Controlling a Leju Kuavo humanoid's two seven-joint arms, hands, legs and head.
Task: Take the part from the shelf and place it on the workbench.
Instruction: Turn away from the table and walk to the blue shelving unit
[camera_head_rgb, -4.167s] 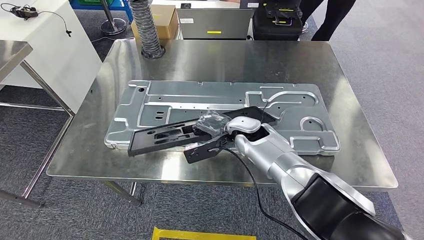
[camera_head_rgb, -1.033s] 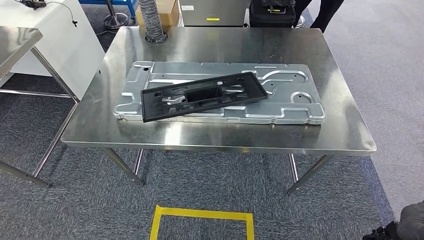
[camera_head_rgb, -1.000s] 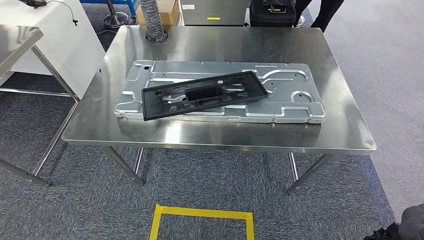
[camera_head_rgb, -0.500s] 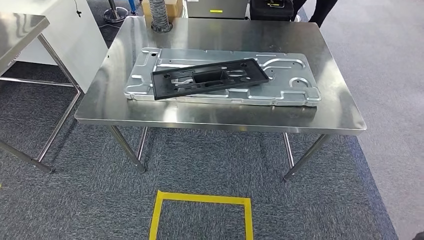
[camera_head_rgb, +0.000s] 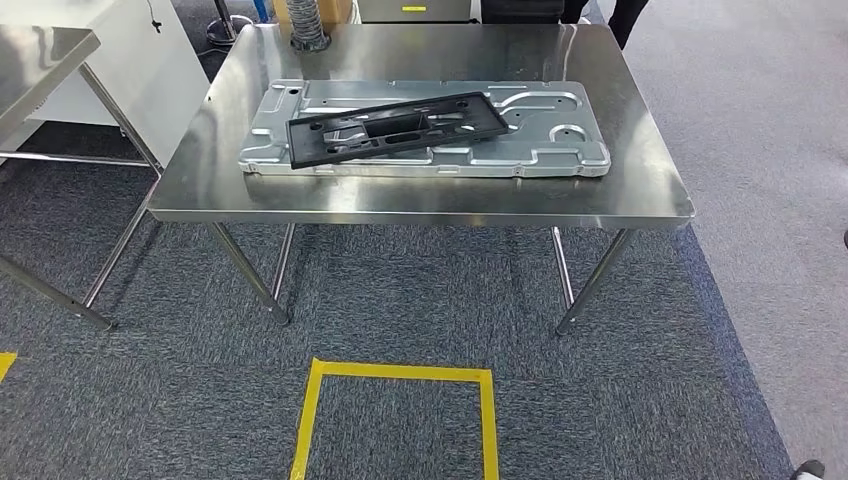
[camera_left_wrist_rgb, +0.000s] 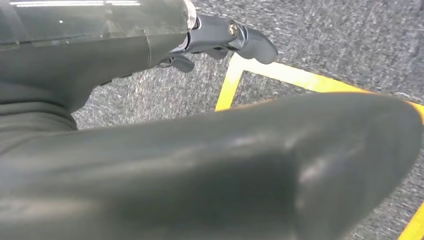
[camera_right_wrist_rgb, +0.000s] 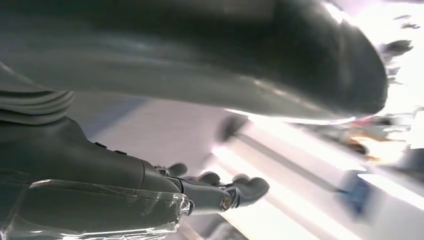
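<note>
Part, a long black plastic frame (camera_head_rgb: 398, 124), lying slantwise on the stamped silver metal panel (camera_head_rgb: 560, 150) atop the steel workbench (camera_head_rgb: 430, 200), long axis across the table. Left hand (camera_left_wrist_rgb: 225, 40) and right hand (camera_right_wrist_rgb: 220, 192) both empty, fingers loosely extended, well apart from it; neither plainly nearer.

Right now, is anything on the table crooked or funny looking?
Yes. The black plastic part lies slanted across the big silver metal panel on the steel workbench, not lined up with its edges. Nothing looks spilled or broken.
</note>
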